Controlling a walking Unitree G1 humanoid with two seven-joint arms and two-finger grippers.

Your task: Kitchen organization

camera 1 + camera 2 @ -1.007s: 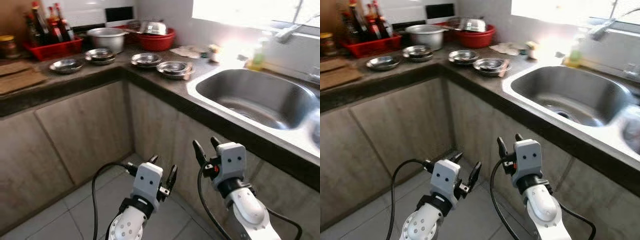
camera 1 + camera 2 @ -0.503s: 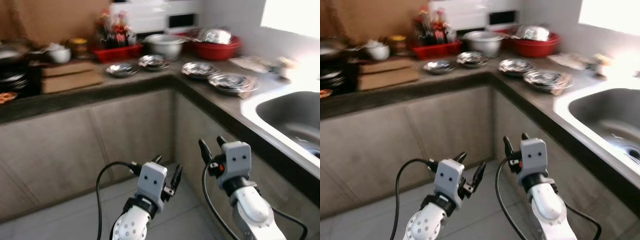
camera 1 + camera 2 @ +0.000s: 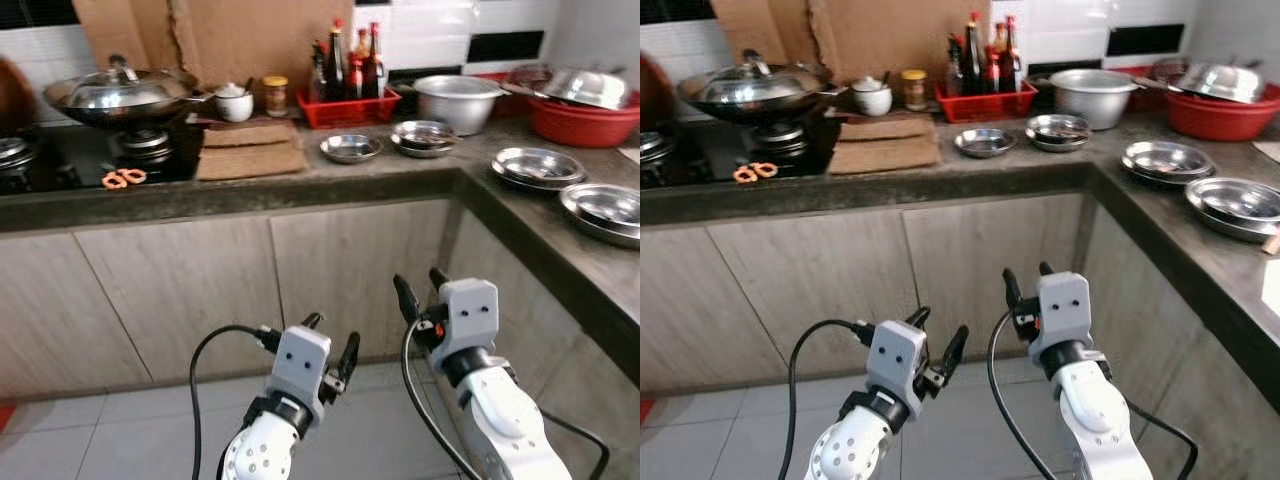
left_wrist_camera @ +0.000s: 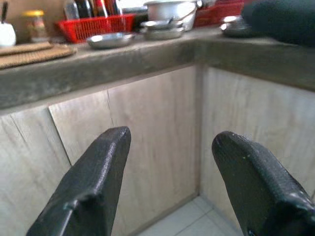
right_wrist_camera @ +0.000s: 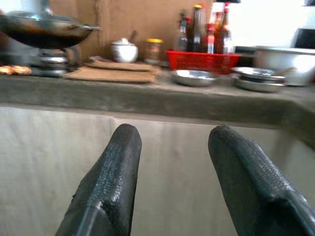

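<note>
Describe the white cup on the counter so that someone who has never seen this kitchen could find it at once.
Start at the lidded wok on the stove. Just beside it, behind the mats, stands the white cup. It alone is white; the jar next to it has a yellow lid.

Your head camera has swung left — the sink that filled the right side a second ago is gone from view, and the stove with its lidded wok (image 3: 118, 93) and the cardboard (image 3: 235, 40) behind it now show — the red basin (image 3: 583, 115) sits far right.
</note>
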